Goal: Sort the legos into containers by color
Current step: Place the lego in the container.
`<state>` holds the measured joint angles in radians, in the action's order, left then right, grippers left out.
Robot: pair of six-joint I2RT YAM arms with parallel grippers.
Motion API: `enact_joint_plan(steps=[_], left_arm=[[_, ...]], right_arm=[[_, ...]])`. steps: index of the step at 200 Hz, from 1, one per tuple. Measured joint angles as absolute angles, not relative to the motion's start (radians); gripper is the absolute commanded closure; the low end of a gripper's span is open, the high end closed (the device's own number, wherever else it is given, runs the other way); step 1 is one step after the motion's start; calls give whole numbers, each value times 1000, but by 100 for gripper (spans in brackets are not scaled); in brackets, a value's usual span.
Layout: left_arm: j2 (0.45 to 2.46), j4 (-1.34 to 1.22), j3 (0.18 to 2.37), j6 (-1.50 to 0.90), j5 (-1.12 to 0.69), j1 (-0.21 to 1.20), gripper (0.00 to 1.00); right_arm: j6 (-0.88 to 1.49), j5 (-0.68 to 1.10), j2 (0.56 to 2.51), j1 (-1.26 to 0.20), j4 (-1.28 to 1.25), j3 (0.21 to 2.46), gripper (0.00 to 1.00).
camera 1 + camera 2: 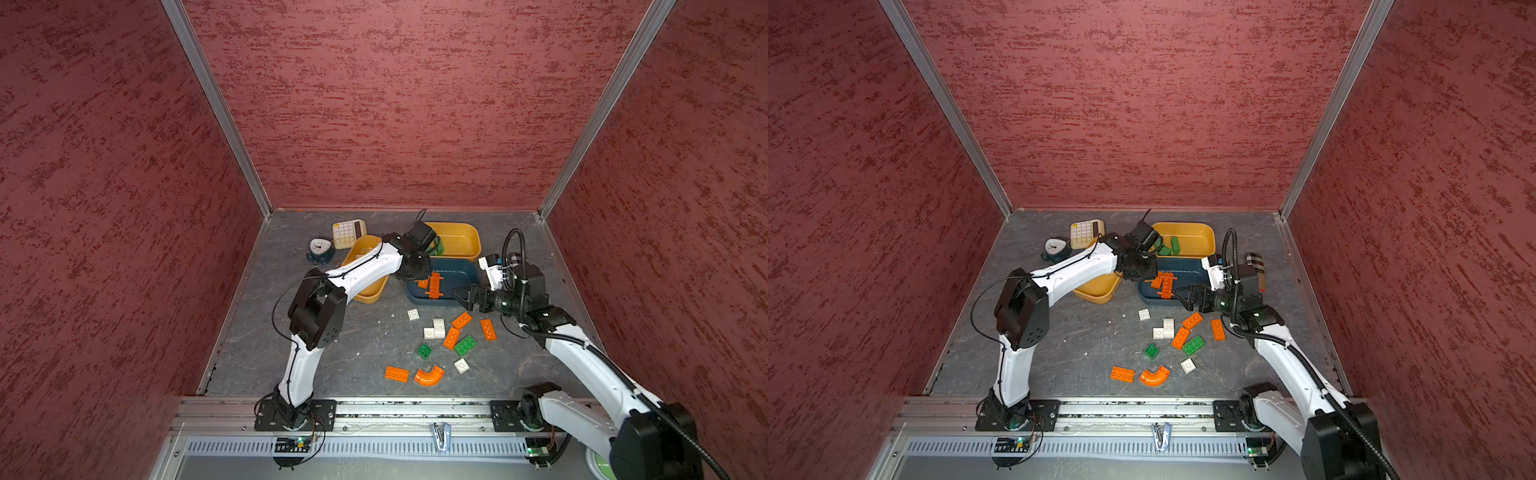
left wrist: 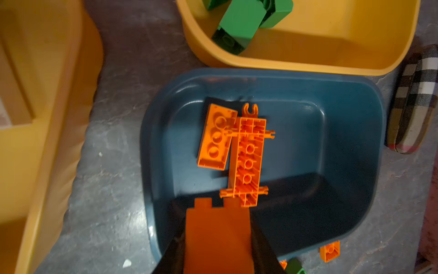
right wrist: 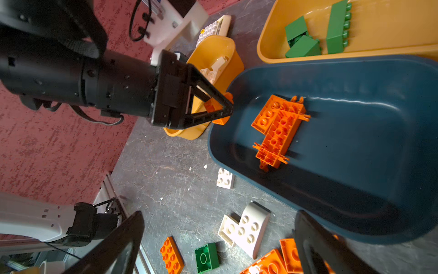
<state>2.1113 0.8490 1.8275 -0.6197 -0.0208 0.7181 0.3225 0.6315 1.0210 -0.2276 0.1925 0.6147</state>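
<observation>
Your left hand (image 3: 225, 110) clamps a small orange plastic brick (image 2: 218, 237) over the dark teal plastic tray's (image 1: 459, 274) ten o'clock rim; released here, it may bounce out. Right hand (image 1: 462, 296) apart, empty.

Three red walls (image 1: 395, 104) with a rough, blotchy finish close me in — pale metal strips (image 1: 218, 108) run up the two far corners. The floor (image 1: 365, 345) beneath me is dark grey, veined like stone, evenly lit.
</observation>
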Motion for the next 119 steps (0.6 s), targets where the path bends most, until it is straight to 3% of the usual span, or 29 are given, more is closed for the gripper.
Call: enact_joint_plan(steps=[56,90,119], left_arm=[[2204,870,1902,-559,-18,714,52],[2138,863,1832,-538,4,720,44],[2021,867,1731,-533,47,744,43]], right_arm=[[288,592,1021,-228,236,632,1],[280,589,1021,-228,241,632,1],[276,590,1028,-228,241,632,1]])
